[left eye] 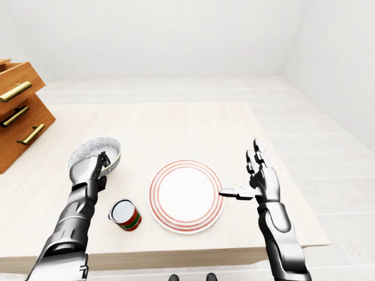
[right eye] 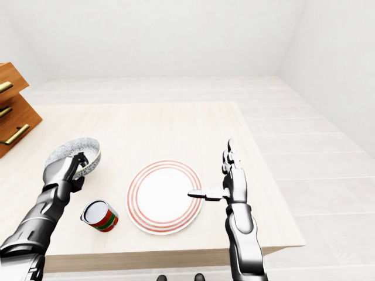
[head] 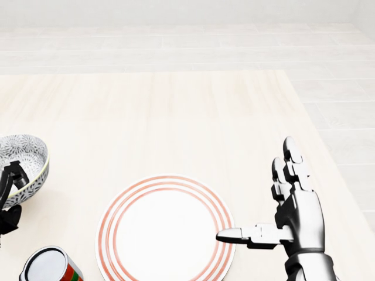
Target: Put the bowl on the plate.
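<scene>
Gripping the bowl (left eye: 88, 153) by its rim, the left hand (left eye: 96, 170) holds it left of the plate (head: 164, 228); carry it level rightward (mind the can (left eye: 125, 215)). The right hand (head: 296, 211) has its fingers spread open.

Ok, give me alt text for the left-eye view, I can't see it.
The left hand grips a patterned bowl by its rim, left of a red-ringed plate on a wooden table. A can sits at the plate's lower left; the open right hand hovers at its right.
</scene>
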